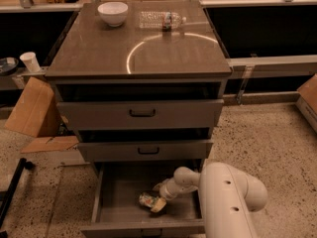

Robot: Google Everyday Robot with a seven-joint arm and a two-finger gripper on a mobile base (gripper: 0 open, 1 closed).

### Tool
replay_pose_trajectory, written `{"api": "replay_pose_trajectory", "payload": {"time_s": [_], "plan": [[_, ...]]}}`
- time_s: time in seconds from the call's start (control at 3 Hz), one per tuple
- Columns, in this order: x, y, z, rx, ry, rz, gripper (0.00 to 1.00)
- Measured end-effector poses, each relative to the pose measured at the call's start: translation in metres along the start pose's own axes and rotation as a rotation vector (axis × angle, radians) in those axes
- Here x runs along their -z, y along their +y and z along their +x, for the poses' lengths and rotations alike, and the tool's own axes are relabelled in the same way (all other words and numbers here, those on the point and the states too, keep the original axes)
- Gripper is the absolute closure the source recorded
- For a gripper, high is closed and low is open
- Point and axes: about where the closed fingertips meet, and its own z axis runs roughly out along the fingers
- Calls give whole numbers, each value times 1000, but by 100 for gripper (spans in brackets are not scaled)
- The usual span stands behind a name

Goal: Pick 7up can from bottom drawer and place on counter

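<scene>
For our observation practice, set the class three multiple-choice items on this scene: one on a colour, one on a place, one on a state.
1. The bowl on the counter is: A white; B red; C black.
2. The can lies: A on the counter; B in the bottom drawer; C in the bowl.
3. The bottom drawer is: A shut; B pulled open; C lifted out.

Answers:
1 A, it shows white against the grey-brown top.
2 B, it lies on the drawer's floor, with the gripper right beside it.
3 B, its inside shows, with the gripper down in it.
</scene>
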Motion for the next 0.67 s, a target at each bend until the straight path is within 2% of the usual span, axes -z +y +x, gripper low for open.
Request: {"api": "replay_pose_trajectory", "payload": {"time_s": [0.33,0.67], "plan": [[3,0,-2,0,0,0,66],[8,2,-5,14,-12,25,89]]}}
